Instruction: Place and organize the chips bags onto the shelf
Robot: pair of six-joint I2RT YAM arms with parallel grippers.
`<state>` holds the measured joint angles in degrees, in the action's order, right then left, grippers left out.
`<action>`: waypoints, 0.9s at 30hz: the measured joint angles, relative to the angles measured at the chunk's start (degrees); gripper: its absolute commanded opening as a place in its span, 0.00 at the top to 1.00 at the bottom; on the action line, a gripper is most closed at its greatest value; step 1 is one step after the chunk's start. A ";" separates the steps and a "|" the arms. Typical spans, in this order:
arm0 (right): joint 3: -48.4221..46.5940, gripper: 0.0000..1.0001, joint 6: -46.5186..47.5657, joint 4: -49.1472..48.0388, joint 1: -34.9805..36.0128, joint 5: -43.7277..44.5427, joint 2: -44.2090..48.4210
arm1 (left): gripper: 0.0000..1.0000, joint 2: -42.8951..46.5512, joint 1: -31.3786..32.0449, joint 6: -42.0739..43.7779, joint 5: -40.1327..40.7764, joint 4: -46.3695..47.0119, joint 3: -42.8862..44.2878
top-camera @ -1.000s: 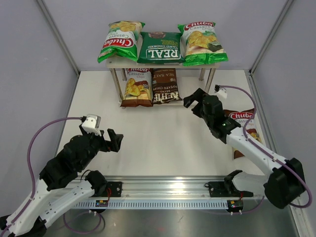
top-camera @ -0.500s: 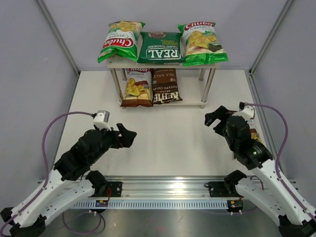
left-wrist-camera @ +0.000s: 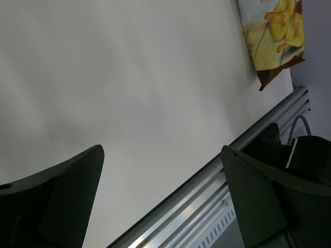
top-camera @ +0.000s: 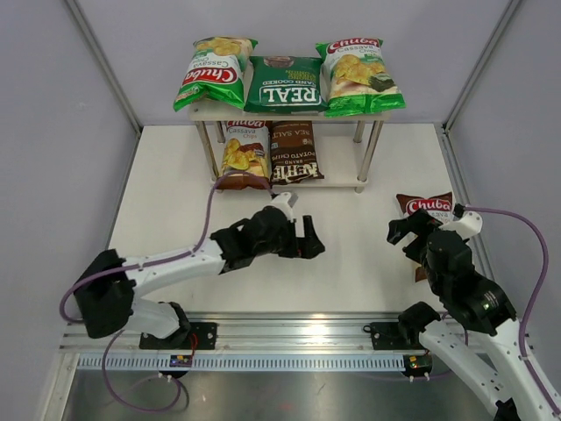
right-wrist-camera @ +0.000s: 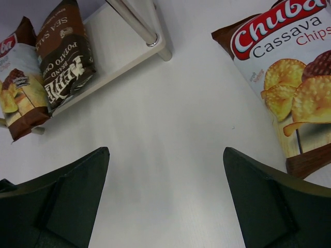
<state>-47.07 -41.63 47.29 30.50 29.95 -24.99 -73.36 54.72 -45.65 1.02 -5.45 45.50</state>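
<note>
The left Chuba bag (top-camera: 215,72) and right Chuba bag (top-camera: 358,76) are light green with red-and-white logos and yellow chip pictures; the REAL bag (top-camera: 283,85) is dark green with white lettering; the brown-and-white Chuba bag (top-camera: 243,156) shows golden chips; the Kettle bag (top-camera: 294,152) is dark brown with white print; the Chuba bag on the table (right-wrist-camera: 289,88) is white, edged in brown, with a red logo and golden chips; the shelf (top-camera: 344,181) has pale boards and silver legs; the table (top-camera: 351,263) is white; the left arm (top-camera: 171,267) and right arm (top-camera: 491,364) are white with black joints; the left gripper (left-wrist-camera: 161,152) and right gripper (right-wrist-camera: 165,151) are black; the cable (top-camera: 208,215) is purple.
</note>
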 measured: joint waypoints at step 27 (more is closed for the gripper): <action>-12.46 0.04 25.44 -19.56 -31.95 -8.63 -56.48 | 0.01 4.96 7.72 -0.79 2.10 1.51 -2.08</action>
<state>-59.53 -16.19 27.73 -1.45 21.32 -81.47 -68.40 62.43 -46.44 3.11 -3.95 43.42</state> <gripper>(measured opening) 0.980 0.988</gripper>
